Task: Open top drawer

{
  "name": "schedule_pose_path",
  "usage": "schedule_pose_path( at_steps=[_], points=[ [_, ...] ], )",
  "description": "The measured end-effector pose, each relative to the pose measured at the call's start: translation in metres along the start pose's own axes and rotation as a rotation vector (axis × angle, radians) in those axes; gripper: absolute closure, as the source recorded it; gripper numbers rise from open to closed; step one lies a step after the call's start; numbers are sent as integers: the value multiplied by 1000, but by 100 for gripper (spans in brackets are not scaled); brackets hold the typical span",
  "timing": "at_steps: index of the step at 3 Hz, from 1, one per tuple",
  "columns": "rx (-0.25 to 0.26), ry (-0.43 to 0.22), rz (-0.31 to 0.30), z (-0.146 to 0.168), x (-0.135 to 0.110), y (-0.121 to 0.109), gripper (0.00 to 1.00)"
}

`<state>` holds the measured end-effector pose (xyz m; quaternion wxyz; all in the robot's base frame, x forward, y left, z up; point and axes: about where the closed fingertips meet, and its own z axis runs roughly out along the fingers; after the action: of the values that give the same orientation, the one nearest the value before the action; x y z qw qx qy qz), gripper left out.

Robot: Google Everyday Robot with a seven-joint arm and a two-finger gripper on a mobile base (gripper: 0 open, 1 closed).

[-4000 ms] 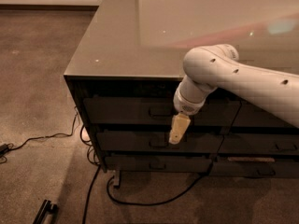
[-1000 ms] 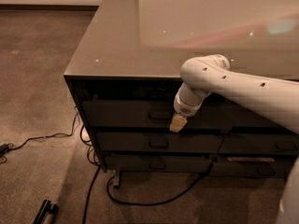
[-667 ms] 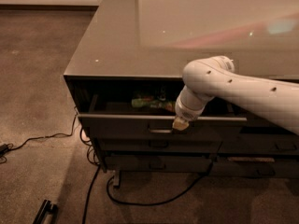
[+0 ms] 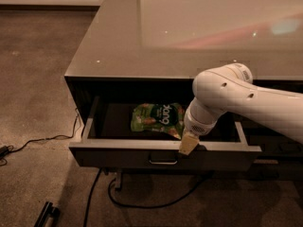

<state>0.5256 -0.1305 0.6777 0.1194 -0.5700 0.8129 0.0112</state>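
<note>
End effector, grip unclear, sits at top drawer, now pulled farther open.

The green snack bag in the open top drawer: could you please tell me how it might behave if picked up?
The green snack bag looks crinkled and puffy, so it is probably light and floppy. Its glossy film may be slippery. Lying flat on the top drawer floor, it seems unlikely to roll. The tool sits at the drawer's front edge.

The end effector sits at top drawer front, pouch behind.
</note>
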Motion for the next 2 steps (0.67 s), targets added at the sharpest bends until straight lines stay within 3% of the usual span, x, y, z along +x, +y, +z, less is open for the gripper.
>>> schedule_pose_path(
  at_steps=[1, 2],
  points=[
    [0, 0, 0, 0, 1, 2, 48],
    [0, -7, -8, 0, 1, 2, 16]
  ],
)
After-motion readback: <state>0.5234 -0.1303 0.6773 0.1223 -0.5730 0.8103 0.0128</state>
